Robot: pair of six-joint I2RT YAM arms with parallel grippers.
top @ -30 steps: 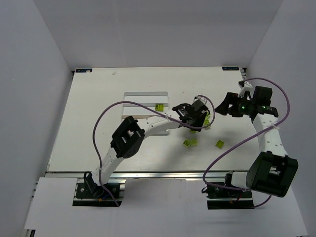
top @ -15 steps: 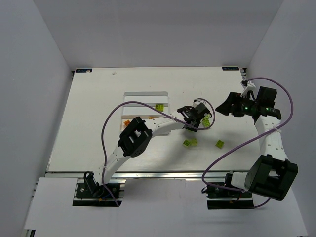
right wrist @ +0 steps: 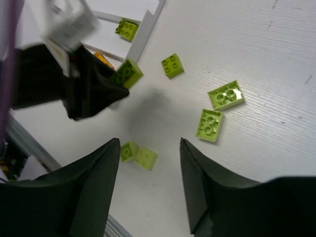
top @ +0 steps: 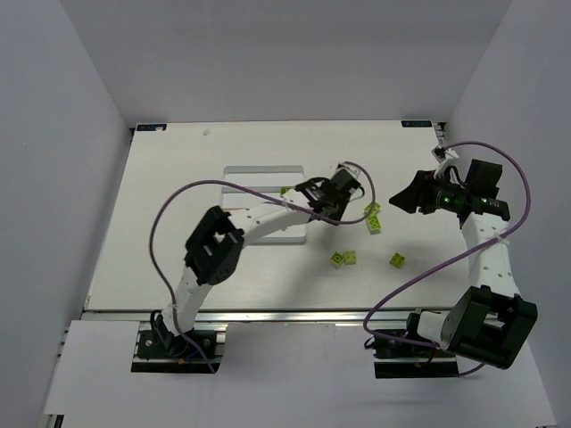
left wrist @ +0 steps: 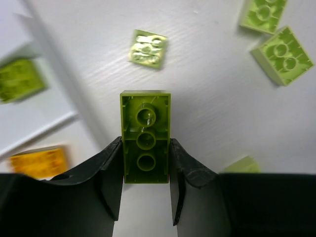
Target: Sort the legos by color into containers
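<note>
My left gripper [left wrist: 145, 165] is shut on a long lime green lego [left wrist: 145, 136], held above the table beside the right edge of the white tray [top: 259, 175]. From above, the left gripper [top: 317, 192] hides that brick. In the tray lie a green lego [left wrist: 19, 79] and an orange one [left wrist: 42, 162]. Several loose green legos lie on the table to the right: two [top: 373, 217] together, a touching pair [top: 343, 258] and a single one [top: 397, 259]. My right gripper [right wrist: 149, 143] hangs open and empty above the pair [right wrist: 138, 154].
The tray's low ridges [left wrist: 47, 127] separate its compartments. The left arm's purple cable [top: 178, 205] loops over the table's left half. The right arm's cable [top: 419, 267] crosses the table's near right part. The table's front rail [top: 268, 314] runs along the near edge.
The left gripper has closed on the long green lego and carried it left toward the tray's edge. The right gripper's jaws have narrowed a little, staying open; that arm has barely shifted.
</note>
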